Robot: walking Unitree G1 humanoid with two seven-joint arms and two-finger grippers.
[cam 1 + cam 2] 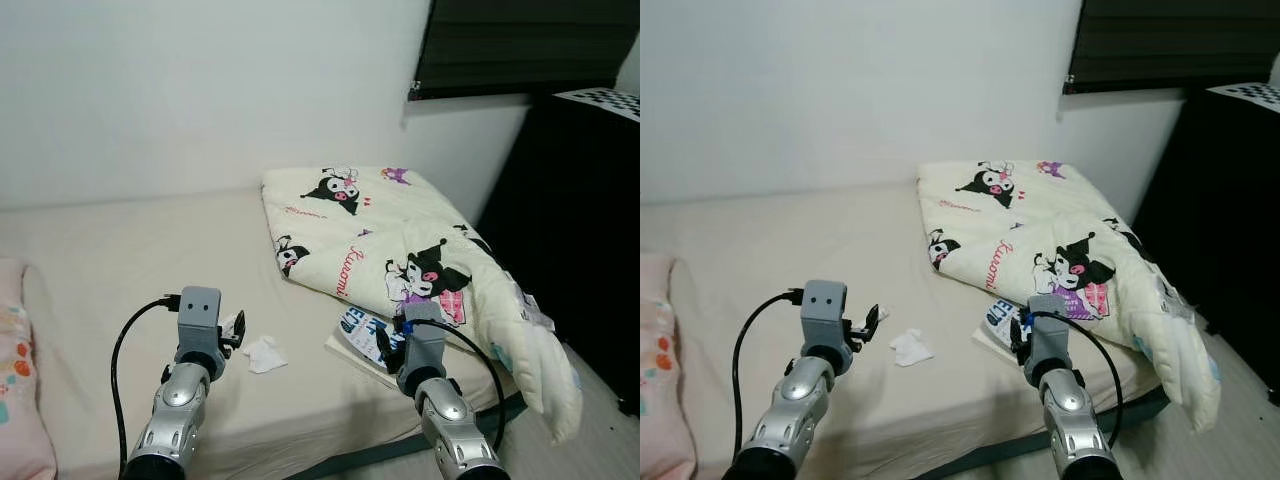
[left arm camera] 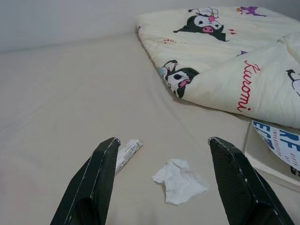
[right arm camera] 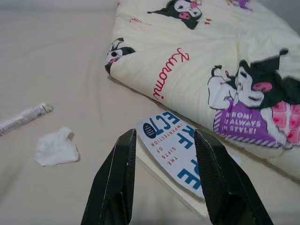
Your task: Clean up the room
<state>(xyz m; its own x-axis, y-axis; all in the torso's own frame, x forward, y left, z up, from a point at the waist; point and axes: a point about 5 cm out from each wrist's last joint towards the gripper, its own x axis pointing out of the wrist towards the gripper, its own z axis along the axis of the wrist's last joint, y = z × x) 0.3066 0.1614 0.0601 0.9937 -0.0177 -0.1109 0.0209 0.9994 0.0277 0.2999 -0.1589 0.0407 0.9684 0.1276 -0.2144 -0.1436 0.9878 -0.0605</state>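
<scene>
Both grippers poised over the bed (image 1: 120,250) near edge, ready to pick up litter. Left gripper (image 2: 161,176), jaws wide, brackets the tissue (image 2: 180,182); a wrapper (image 2: 126,153) lies just left of it. Right gripper (image 3: 164,180), jaws moderately open, aims at the book (image 3: 180,157) beside the quilt (image 1: 400,240) at right.

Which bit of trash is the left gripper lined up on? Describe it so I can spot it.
On the beige bed, short of the folded cartoon-print quilt, the open left gripper frames a crumpled white tissue. It is soft and wadded, unlike the thin printed paper stick beside it or the flat blue-lettered book.
</scene>
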